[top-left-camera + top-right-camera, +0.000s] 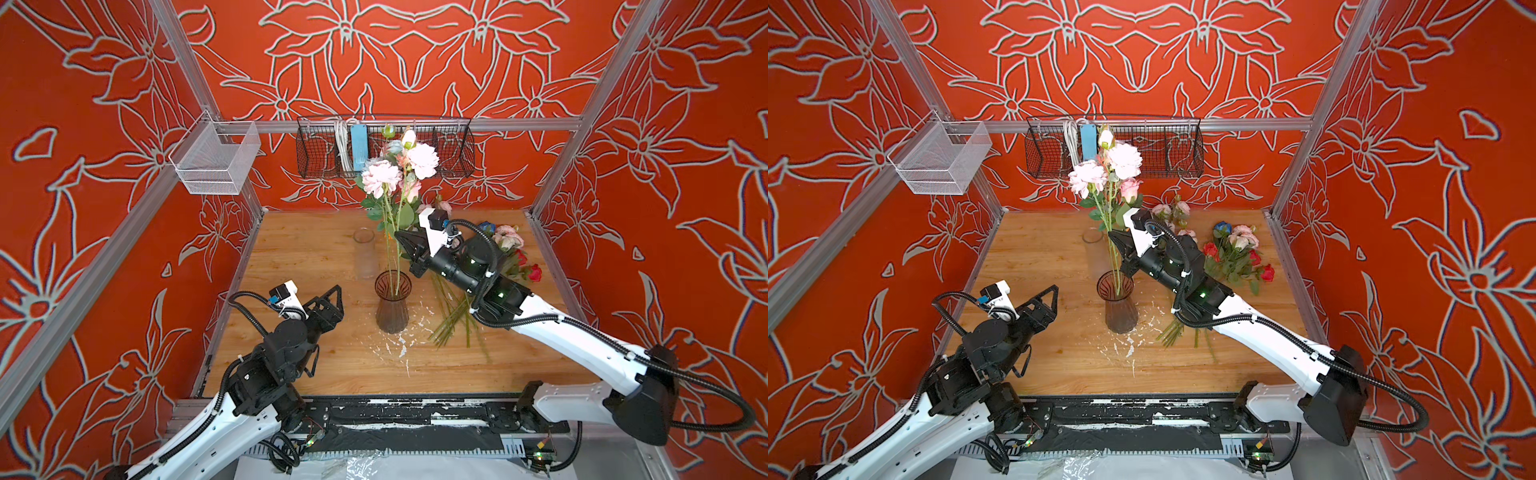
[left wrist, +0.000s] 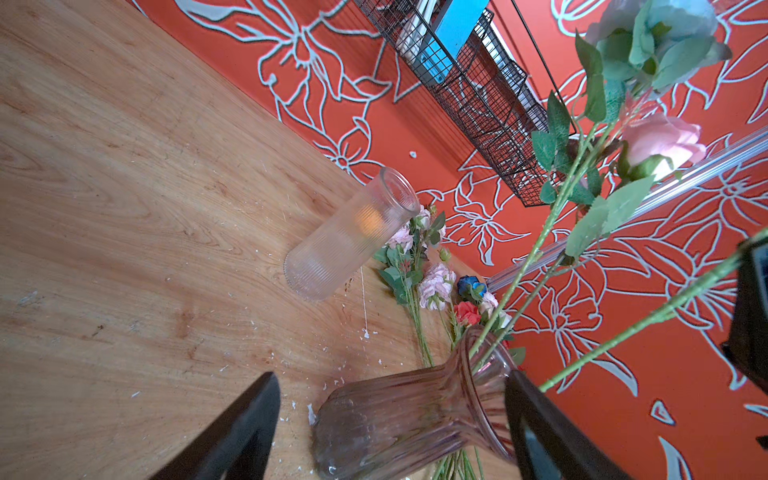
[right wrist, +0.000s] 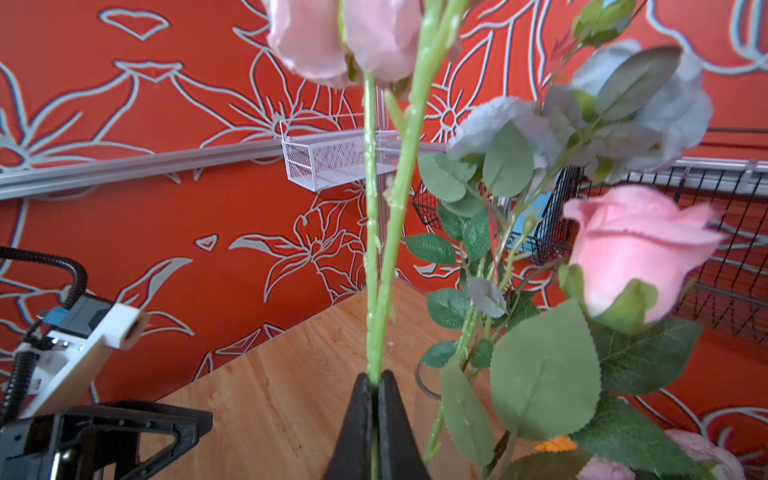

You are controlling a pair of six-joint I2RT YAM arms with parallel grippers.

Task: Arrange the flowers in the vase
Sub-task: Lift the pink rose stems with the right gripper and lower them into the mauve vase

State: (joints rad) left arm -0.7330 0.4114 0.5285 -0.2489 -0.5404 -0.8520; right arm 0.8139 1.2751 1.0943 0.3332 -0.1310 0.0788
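A brown-tinted ribbed glass vase (image 1: 392,307) (image 1: 1120,309) (image 2: 407,419) stands mid-table. Several long-stemmed flowers (image 1: 380,178) (image 1: 1087,178), pale pink with a light blue one (image 2: 660,37), stand in it. My right gripper (image 1: 398,237) (image 1: 1112,236) (image 3: 376,377) is above the vase mouth, shut on one green stem (image 3: 371,291) whose lower end reaches into the vase. My left gripper (image 1: 337,290) (image 1: 1054,291) (image 2: 390,376) hangs open left of the vase, apart from it and holding nothing. More flowers (image 1: 510,243) (image 1: 1237,249), pink, red and deep blue, lie on the table at the right.
A clear ribbed glass cylinder (image 1: 365,254) (image 2: 353,237) stands behind the vase. On the back wall hangs a black wire basket (image 1: 453,153) with a blue power strip (image 1: 358,147). A white mesh basket (image 1: 216,162) is on the left rail. White flecks (image 1: 400,345) dot the wooden table (image 1: 299,249).
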